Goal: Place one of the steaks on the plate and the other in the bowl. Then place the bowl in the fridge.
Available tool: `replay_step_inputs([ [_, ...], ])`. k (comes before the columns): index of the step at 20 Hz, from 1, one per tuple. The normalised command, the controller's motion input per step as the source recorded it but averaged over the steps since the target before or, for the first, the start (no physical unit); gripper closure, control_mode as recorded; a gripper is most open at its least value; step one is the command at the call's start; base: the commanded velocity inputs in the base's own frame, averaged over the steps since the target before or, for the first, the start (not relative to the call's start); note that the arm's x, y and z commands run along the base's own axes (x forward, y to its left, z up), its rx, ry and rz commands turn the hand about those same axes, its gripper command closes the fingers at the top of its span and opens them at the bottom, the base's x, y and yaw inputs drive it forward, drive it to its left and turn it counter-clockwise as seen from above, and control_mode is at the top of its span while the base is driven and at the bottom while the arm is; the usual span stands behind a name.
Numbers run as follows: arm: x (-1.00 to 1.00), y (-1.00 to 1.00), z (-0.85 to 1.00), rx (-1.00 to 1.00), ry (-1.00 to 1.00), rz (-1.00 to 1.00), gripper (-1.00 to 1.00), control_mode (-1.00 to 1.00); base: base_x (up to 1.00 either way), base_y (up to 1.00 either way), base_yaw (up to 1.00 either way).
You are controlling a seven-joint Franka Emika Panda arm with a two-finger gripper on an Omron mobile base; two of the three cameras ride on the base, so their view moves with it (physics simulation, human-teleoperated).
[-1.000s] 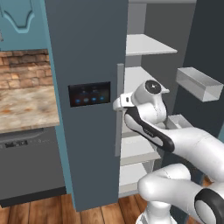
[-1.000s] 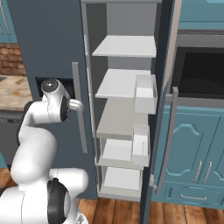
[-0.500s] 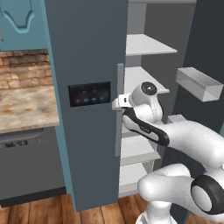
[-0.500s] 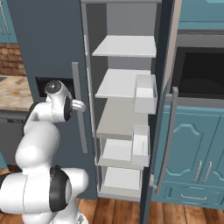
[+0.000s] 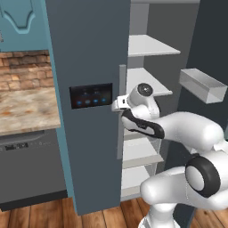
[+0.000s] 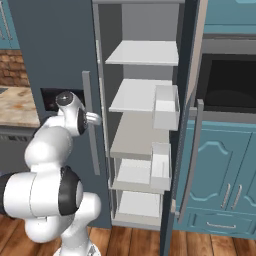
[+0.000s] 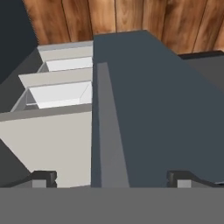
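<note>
Standing open on its right side, the fridge shows bare pale shelves, so the bowl isn't stored yet. The gripper hovers at the closed left door's handle, jaws spread wide and empty; steaks, plate and bowl are nowhere I can see.

Readable text: none anywhere.
Fridge panel, just beside the end effector: small blue lights, no legible characters.

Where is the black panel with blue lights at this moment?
In the left base view, the black panel with blue lights sits on the closed dark grey-blue fridge door, just left of its vertical grey handle.
</note>
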Motion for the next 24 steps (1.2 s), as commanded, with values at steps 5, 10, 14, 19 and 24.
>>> replay_step_inputs([
  [5,0.35,0.07,-0.19,-0.07,0.0,-0.01,-1.0,-1.0,0.0,0.0,0.0],
  [10,0.38,0.12,-0.16,0.0,0.0,-0.01,-1.0,-1.0,0.0,0.0,0.0],
  [14,0.42,0.07,-0.21,0.0,0.0,-0.01,-1.0,-1.0,0.0,0.0,0.0],
  [19,0.35,0.0,-0.21,0.0,0.0,-0.02,-1.0,-1.0,0.0,0.0,0.0],
  [24,0.29,0.0,-0.2,0.0,0.0,-0.02,-1.0,-1.0,0.0,0.0,0.0],
])
